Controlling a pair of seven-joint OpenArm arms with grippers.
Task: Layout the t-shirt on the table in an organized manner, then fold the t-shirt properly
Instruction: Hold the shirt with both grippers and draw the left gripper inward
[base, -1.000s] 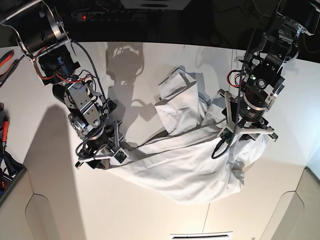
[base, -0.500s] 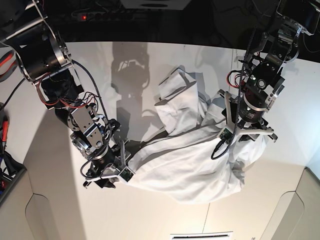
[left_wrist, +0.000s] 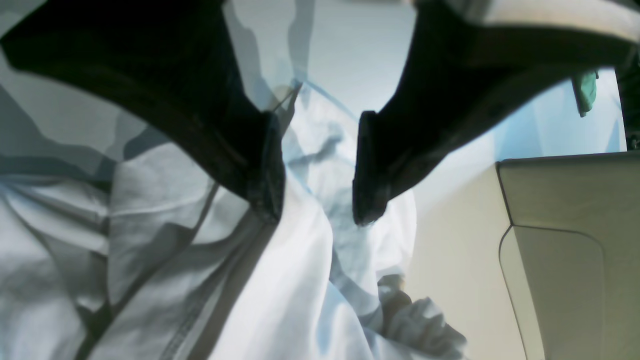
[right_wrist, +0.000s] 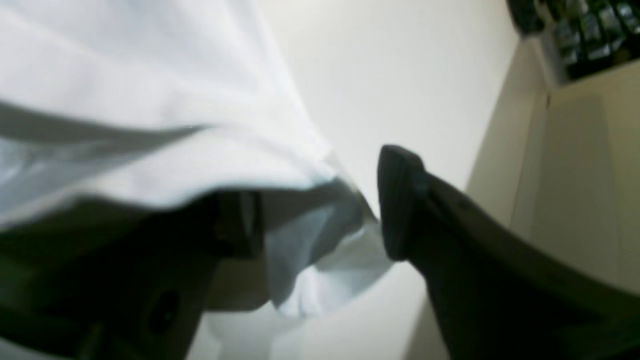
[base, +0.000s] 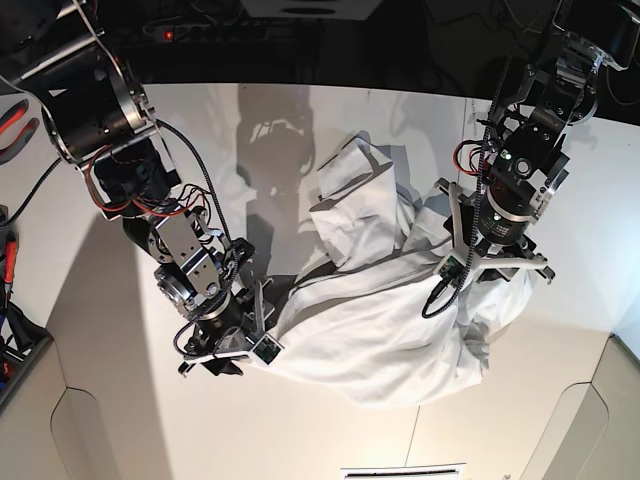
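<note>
The white t-shirt (base: 380, 320) lies crumpled in a heap across the middle of the table (base: 300, 430). My left gripper (base: 497, 265) is above the heap's right part. In the left wrist view its jaws (left_wrist: 315, 200) are apart, with wrinkled cloth (left_wrist: 300, 280) under and between the dark fingers (left_wrist: 265, 170). My right gripper (base: 262, 348) is at the shirt's left corner. In the right wrist view it (right_wrist: 320, 215) is open: a shirt edge (right_wrist: 320, 260) drapes over one finger and hangs in the gap, apart from the other finger (right_wrist: 400, 200).
Beige cut-out panels sit at the table's front corners (base: 90, 440) (base: 590, 420), one also in the left wrist view (left_wrist: 565, 260). Red-handled tools (base: 10, 120) lie at the left edge. A power strip (base: 200, 33) runs behind the table's far edge.
The right arm has swung toward the front and right along the shirt's left edge, and that corner has bunched inward with it. Its jaws are as far apart as before. The left arm has stayed put.
</note>
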